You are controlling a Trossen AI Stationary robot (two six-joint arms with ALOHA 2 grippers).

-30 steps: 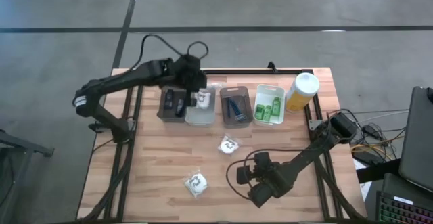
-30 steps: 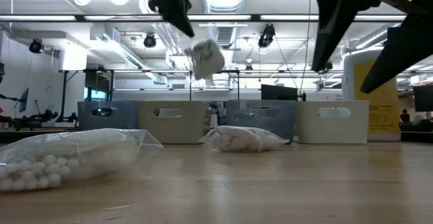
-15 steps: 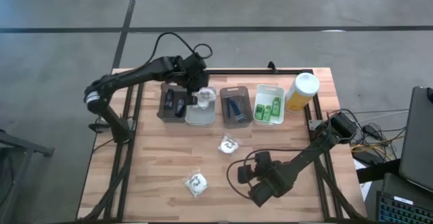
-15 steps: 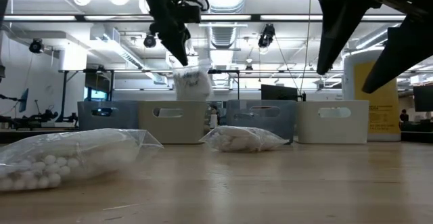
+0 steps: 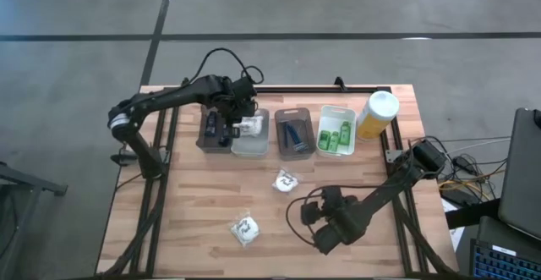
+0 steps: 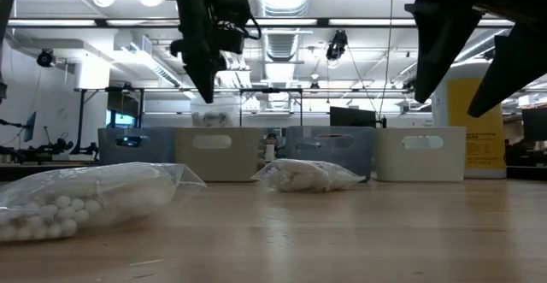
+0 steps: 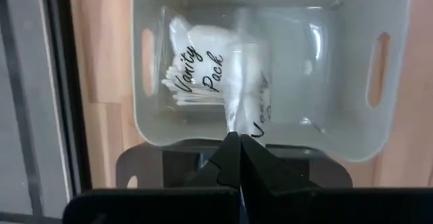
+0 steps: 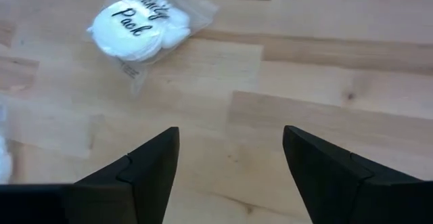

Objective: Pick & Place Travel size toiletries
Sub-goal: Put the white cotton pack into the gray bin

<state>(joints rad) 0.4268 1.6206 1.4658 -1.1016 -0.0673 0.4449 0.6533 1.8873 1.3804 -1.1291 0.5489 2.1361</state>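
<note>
On a light wooden slatted table (image 5: 194,204), four plastic trays line the far edge beside a tall yellow bottle with a white cap (image 5: 375,113). The left gripper (image 5: 234,124), jaws pressed together, hangs over the pale translucent tray (image 5: 250,147), holding one white "Vanity Pack" packet above another that lies inside. Nearer than that tray, the right gripper (image 8: 230,158) hovers with jaws spread wide near another white packet (image 8: 139,24).

1. We see a wooden table (image 5: 194,195) of pale planks on a dark frame.
2. Four trays (image 5: 250,144) stand in a row along its far side, with a yellow bottle (image 5: 374,116) at the row's right end.
3. One white packet (image 5: 286,180) lies near the middle.
4. Another packet (image 5: 246,229) lies toward the near edge.
</note>
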